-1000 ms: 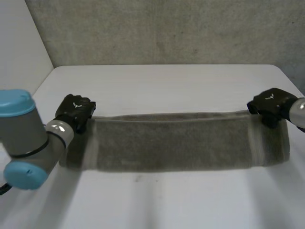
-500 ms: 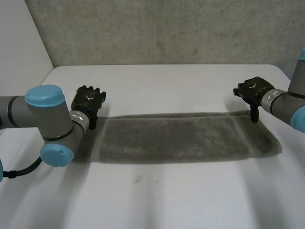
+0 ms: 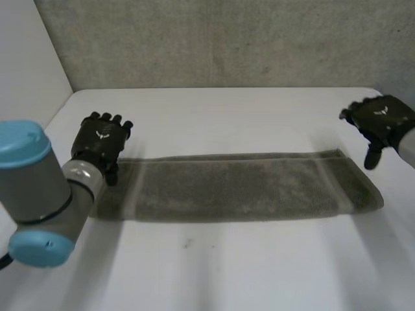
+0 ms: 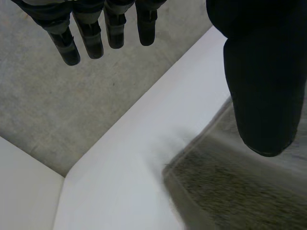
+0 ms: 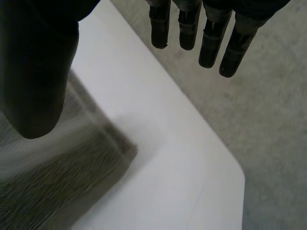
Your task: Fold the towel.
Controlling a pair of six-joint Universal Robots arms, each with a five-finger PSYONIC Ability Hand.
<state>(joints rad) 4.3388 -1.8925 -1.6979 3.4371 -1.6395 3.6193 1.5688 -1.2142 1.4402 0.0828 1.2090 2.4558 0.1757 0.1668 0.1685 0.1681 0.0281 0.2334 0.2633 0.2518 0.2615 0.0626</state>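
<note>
The white table (image 3: 214,272) carries the grey-green terry towel (image 3: 240,188) as a long narrow band running across it from side to side. I'd judge that one lengthwise fold is already done, and bringing the short ends together looks to be what's left. The towel lies flat with fairly even edges and a paler stripe near each short end; its right end sits slightly skewed. The black left hand (image 3: 100,139) hovers at the towel's left end, fingers (image 4: 91,33) straight and apart from the thumb, holding nothing. The black right hand (image 3: 379,120) hangs just beyond the right end, fingers (image 5: 211,43) likewise straight and empty.
</note>
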